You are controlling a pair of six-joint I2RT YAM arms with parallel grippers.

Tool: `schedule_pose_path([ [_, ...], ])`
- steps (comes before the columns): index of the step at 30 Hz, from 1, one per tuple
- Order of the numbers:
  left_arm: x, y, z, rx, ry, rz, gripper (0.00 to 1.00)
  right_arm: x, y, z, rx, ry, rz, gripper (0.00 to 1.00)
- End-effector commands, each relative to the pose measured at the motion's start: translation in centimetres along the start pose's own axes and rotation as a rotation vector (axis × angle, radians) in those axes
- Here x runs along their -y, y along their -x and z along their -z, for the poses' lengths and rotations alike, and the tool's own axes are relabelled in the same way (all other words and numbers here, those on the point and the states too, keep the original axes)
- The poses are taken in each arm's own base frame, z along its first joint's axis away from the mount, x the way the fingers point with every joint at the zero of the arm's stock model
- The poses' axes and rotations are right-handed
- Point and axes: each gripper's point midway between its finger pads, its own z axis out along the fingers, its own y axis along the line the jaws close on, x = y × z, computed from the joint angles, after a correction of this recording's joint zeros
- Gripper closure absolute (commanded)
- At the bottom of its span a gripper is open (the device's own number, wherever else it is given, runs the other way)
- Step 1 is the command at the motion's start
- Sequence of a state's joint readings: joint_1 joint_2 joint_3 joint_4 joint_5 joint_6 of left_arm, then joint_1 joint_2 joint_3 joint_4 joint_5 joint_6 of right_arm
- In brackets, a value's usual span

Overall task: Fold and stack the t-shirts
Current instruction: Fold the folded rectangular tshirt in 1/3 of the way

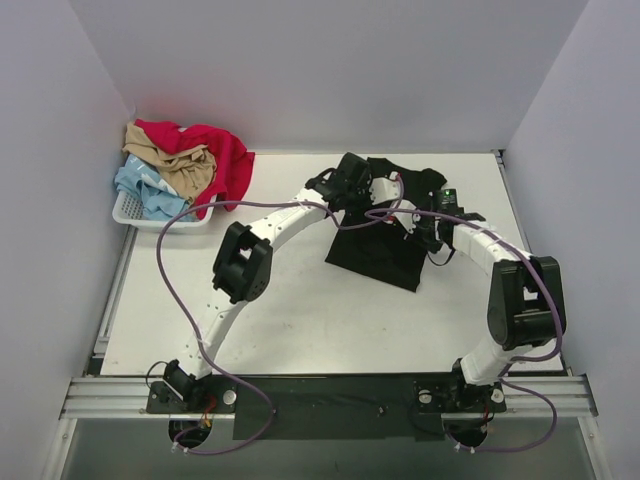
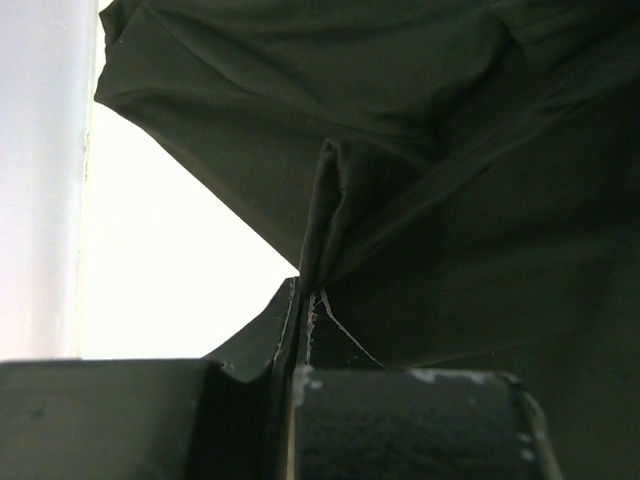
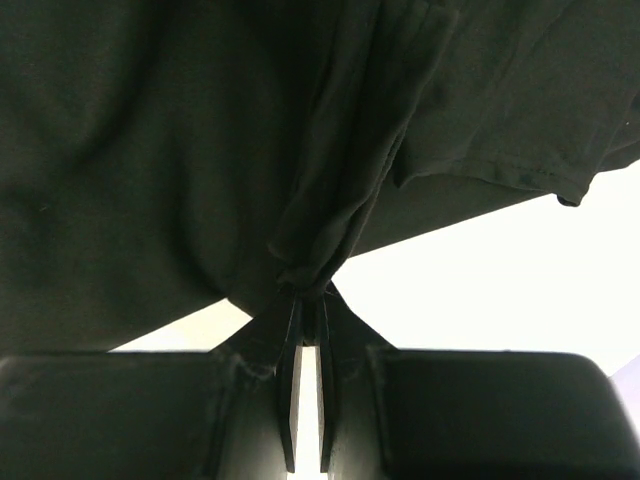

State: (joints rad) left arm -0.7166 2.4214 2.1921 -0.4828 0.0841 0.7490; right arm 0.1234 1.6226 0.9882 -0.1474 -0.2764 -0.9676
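Both claws are pinched fully shut on the black shirt (image 1: 375, 255). The left claw (image 2: 305, 300) has a thin ridge of cloth running up from its tips, and the right claw (image 3: 308, 300) holds a bunched twist. The two grips sit at opposite sides of the shirt, around its middle, and the rest of the cloth spreads on the worktop (image 1: 300, 320) both beyond them and nearer the arm bases. This looks like the start of a fold or a spread. It should go best if the claws travel together at one height and one pace, drawn apart just enough to take the sag out of the cloth between them without tugging the left claw's slim hold loose. The right claw's bunch may leave a crease, so lay the edge down flat before letting go. The other shirts (image 1: 190, 165) wait in the basket (image 1: 130, 212), well off to the left claw's left.
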Motion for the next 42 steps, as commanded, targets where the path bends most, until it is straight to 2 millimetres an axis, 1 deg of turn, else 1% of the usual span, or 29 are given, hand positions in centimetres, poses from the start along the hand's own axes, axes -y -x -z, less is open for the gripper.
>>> schedule_pose_path([
  [1, 0.8, -0.6, -1.3, -0.037, -0.028, -0.068, 1.0, 4.1, 3.0, 0.9, 0.093, -0.095, -0.007, 1.0],
  [7, 0.6, -1.4, -2.3, -0.056, -0.014, -0.081, 1.0, 5.6, 3.0, 1.2, 0.079, -0.136, -0.011, 1.0],
  [12, 0.6, -1.7, -2.9, -0.066, -0.008, -0.082, 1.0, 6.1, 3.4, 1.1, 0.088, -0.143, -0.023, 1.0],
  [16, 0.9, -2.3, -3.4, -0.081, -0.015, -0.089, 1.0, 7.2, 2.6, 0.5, 0.04, -0.169, -0.078, 1.0],
  [17, 0.9, -2.4, -3.4, -0.083, -0.013, -0.088, 1.0, 7.2, 2.3, 0.4, 0.032, -0.164, -0.09, 1.0],
  [19, 0.9, -2.7, -3.6, -0.088, -0.012, -0.088, 1.0, 7.4, 2.2, 0.0, 0.034, -0.161, -0.108, 0.96],
  [20, 1.0, -2.8, -3.7, -0.091, -0.009, -0.081, 0.92, 7.4, 2.3, -0.3, 0.039, -0.159, -0.115, 0.79],
  [21, 0.9, -2.7, -3.8, -0.088, -0.001, -0.078, 0.81, 7.7, 2.3, -0.4, 0.045, -0.17, -0.12, 0.7],
  [22, 0.5, -2.4, -3.9, -0.078, 0.019, -0.068, 0.63, 8.0, 2.3, -0.6, 0.037, -0.181, -0.135, 0.63],
  [23, 0.3, -2.2, -4.0, -0.068, 0.029, -0.061, 0.57, 8.8, 2.2, -0.5, 0.042, -0.209, -0.151, 0.62],
  [24, -1.0, -2.0, -3.8, -0.067, 0.088, -0.054, 0.47, 9.6, 2.0, -0.4, 0.029, -0.243, -0.195, 0.62],
  [25, -1.9, -1.7, -3.5, -0.06, 0.119, -0.047, 0.42, 10.7, 1.6, -0.1, 0.029, -0.28, -0.24, 0.61],
  [26, -3.0, -0.9, -3.2, -0.038, 0.168, -0.034, 0.39, 11.8, 1.4, 0.5, 0.025, -0.322, -0.313, 0.61],
  [27, -4.2, -0.4, -2.6, -0.024, 0.198, -0.023, 0.37, 12.8, 0.7, 1.1, 0.028, -0.355, -0.392, 0.61],
  [28, -5.2, 0.1, -2.1, -0.004, 0.22, -0.001, 0.36, 13.9, 0.4, 1.9, 0.026, -0.395, -0.423, 0.61],
  [29, -6.5, 0.9, -1.1, 0.024, 0.243, 0.012, 0.35, 14.5, 0.7, 2.8, 0.042, -0.42, -0.453, 0.62],
  [30, -7.2, 0.9, -0.5, 0.03, 0.248, 0.038, 0.34, 15.4, -0.3, 3.8, 0.039, -0.452, -0.486, 0.62],
  [31, -7.8, 1.9, 0.5, 0.06, 0.246, 0.044, 0.34, 15.7, -0.1, 4.8, 0.062, -0.468, -0.509, 0.62],
  [32, -7.9, 1.6, 1.1, 0.056, 0.227, 0.047, 0.34, 15.8, 0.2, 5.4, 0.093, -0.461, -0.521, 0.62],
  [33, -7.7, 2.6, 2.2, 0.093, 0.187, 0.034, 0.34, 15.8, 0.6, 6.5, 0.131, -0.462, -0.55, 0.62],
  [34, -7.2, 1.8, 2.7, 0.08, 0.147, 0.034, 0.34, 15.3, 1.4, 6.8, 0.194, -0.408, -0.561, 0.62],
  [35, -5.9, 2.4, 3.9, 0.11, 0.079, 0.01, 0.36, 13.4, 3.4, 7.1, 0.298, -0.293, -0.539, 0.62],
  [36, -3.4, 0.5, 3.9, 0.075, -0.016, 0.01, 0.38, 12.5, 3.7, 7.2, 0.337, -0.241, -0.525, 0.62],
  [37, -2.7, 1.6, 5.8, 0.12, -0.066, -0.051, 0.43, 10.7, 4.5, 7.3, 0.383, -0.174, -0.509, 0.59],
  [38, 0.9, -0.8, 5.5, 0.076, -0.172, -0.064, 0.44, 9.9, 4.6, 7.2, 0.39, -0.151, -0.516, 0.59],
  [39, 1.8, -0.3, 7.2, 0.112, -0.203, -0.14, 0.45, 8.6, 4.8, 6.8, 0.402, -0.095, -0.524, 0.59],
  [40, 4.9, -2.4, 6.9, 0.083, -0.272, -0.165, 0.46, 8.2, 4.7, 6.5, 0.402, -0.076, -0.526, 0.59],
  [41, 5.3, -1.8, 8.2, 0.117, -0.272, -0.245, 0.46, 7.3, 4.3, 5.5, 0.388, -0.051, -0.544, 0.58],
  [42, 7.7, -3.3, 8.7, 0.101, -0.322, -0.275, 0.45, 6.9, 4.3, 5.0, 0.384, -0.037, -0.541, 0.56],
])
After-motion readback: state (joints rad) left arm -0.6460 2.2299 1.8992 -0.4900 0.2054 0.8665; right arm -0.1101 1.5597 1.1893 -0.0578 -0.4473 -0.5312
